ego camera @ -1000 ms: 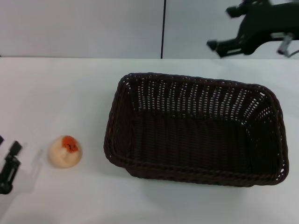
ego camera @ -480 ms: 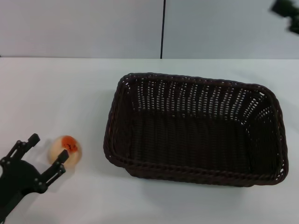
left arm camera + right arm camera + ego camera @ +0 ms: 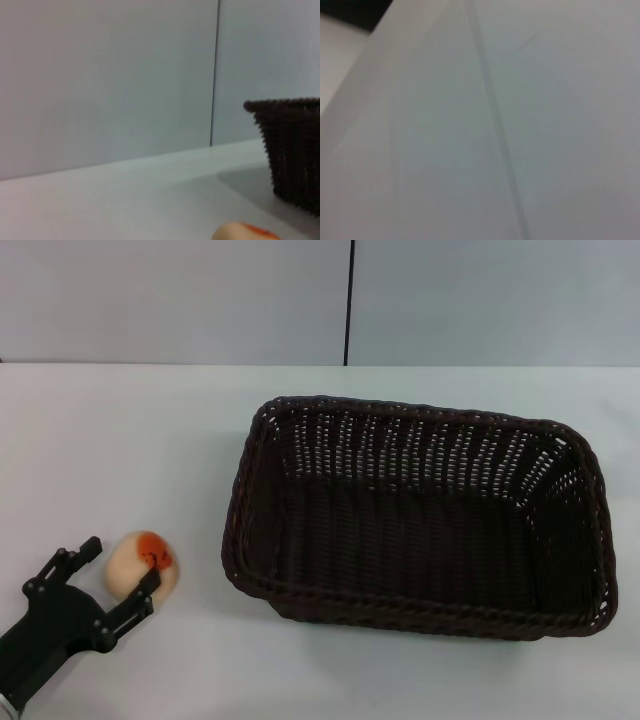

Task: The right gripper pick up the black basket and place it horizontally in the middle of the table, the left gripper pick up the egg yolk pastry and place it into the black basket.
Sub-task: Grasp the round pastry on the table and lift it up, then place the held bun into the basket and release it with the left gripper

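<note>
The black basket (image 3: 420,515) lies lengthwise across the middle of the white table (image 3: 120,440), empty. The egg yolk pastry (image 3: 142,564), cream with an orange-red spot on top, sits on the table left of the basket. My left gripper (image 3: 121,569) is open at the front left, with its fingertips at the pastry. The left wrist view shows the pastry's top (image 3: 245,232) at the picture's edge and a corner of the basket (image 3: 292,145). My right gripper is out of view; its wrist view shows mostly the grey wall.
A grey wall with a dark vertical seam (image 3: 350,300) stands behind the table. Bare tabletop lies left of and behind the pastry.
My left gripper has come in from the front left and its open fingers are now at the pastry. My right arm has drawn away from the back right and left the head view.
</note>
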`<state>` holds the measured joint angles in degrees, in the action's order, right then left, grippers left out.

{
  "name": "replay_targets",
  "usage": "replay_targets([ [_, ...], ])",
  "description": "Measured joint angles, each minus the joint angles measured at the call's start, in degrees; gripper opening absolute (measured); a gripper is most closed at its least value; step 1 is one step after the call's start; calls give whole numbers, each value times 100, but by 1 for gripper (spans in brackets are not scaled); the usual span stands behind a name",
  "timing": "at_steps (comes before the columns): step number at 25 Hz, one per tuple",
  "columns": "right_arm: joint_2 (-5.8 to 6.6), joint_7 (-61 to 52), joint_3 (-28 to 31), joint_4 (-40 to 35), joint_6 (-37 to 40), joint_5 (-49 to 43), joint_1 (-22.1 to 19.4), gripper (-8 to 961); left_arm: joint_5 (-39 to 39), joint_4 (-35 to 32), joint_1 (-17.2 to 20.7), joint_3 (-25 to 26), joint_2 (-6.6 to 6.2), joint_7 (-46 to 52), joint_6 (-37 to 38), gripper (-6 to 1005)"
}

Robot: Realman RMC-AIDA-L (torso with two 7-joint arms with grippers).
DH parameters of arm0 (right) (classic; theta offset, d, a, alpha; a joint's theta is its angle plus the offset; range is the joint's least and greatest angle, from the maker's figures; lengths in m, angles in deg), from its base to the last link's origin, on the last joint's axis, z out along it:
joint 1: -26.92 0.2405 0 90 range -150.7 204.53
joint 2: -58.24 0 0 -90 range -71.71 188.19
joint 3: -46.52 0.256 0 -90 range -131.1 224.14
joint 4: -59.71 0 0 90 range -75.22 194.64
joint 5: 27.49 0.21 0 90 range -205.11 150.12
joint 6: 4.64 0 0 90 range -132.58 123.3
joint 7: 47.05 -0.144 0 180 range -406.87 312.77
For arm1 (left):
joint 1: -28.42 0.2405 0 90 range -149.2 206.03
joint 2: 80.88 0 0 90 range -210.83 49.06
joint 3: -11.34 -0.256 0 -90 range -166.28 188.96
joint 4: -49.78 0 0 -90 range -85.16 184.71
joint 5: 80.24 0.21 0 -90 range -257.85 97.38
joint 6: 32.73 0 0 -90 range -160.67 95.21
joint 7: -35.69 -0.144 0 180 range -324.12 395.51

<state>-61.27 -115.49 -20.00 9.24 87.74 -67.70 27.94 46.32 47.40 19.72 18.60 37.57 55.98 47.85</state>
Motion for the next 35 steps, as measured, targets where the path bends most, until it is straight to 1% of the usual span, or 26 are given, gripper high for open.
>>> replay_targets([
  [3,3,340,-16,852,297,668,84,840,-1,16,-30,9,-3,0,-120,787],
  [7,18,642,31,1907,711,1439,195,840,-18,11,-32,19,-18,-24,1,728],
  [12,22,1071,34,2912,1117,2102,290,840,-49,-39,-11,135,-24,-162,393,615],
  [16,25,1149,57,3630,1363,2570,356,840,-52,-44,-50,194,-32,-172,460,517],
  [18,28,1149,69,3687,1391,2602,355,840,-43,-51,-92,173,-39,-150,443,468],
  [24,44,1152,94,3836,1430,2615,341,840,-16,-77,-139,143,-42,-138,475,247],
  [26,45,1153,95,3849,1409,2617,340,840,-33,-78,-135,183,-42,-137,664,225],
  [30,45,1154,94,3872,1383,2596,354,840,-56,-79,-170,472,-46,-12,1444,178],
  [33,50,1156,92,3971,1366,2585,397,840,-57,-82,-325,623,-49,179,1914,143],
  [35,56,1157,94,4054,1365,2584,420,840,-38,-63,-519,602,-48,300,2094,136],
])
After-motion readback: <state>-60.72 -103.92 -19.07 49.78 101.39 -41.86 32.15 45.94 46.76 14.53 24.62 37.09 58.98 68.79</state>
